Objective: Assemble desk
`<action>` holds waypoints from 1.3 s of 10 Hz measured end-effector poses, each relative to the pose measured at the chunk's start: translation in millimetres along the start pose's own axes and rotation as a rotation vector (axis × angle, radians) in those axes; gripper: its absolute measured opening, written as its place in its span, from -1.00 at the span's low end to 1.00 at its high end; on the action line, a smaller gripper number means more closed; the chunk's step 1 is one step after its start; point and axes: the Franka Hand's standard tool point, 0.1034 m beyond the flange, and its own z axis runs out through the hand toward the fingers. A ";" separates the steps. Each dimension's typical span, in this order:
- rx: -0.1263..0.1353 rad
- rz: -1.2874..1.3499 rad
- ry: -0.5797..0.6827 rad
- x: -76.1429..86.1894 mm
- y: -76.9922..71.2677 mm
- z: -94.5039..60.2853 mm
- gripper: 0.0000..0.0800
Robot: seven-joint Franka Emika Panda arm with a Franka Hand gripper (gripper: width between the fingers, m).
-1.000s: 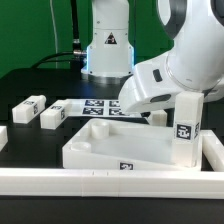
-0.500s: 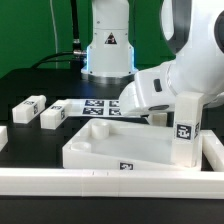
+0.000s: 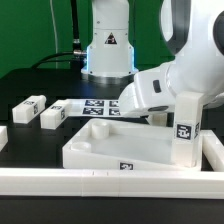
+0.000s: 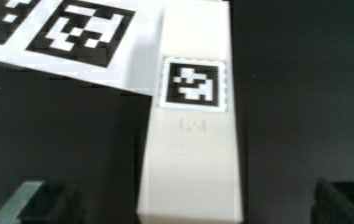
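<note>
The desk top (image 3: 110, 146), a white tray with a raised rim, lies in the middle of the exterior view. One tagged leg (image 3: 186, 130) stands upright at its right corner. Two more legs (image 3: 28, 107) (image 3: 52, 117) lie on the black table at the exterior view's left. In the wrist view a fourth leg (image 4: 192, 130) lies flat on the table, its tag facing up. My gripper (image 4: 192, 205) is open, with one dark finger (image 4: 41, 200) on each side of that leg's near end, clear of it. In the exterior view the white hand (image 3: 160, 90) hides all but the end of this leg.
The marker board (image 3: 95, 108) (image 4: 49, 30) lies behind the tray, beside the leg under my gripper. Low white border rails run along the front (image 3: 110, 182) and the right (image 3: 213, 150). The arm's base (image 3: 108, 45) stands at the back.
The hand sank slightly toward the table during the first half second, then held still. The jaws stayed open and no part moved.
</note>
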 end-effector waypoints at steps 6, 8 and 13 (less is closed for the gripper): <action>0.005 0.022 0.004 3.8 2.4 3.1 0.29; 0.003 0.019 0.003 4.1 0.8 4.7 -0.28; 0.009 -0.002 0.009 -0.5 3.4 -8.7 -0.28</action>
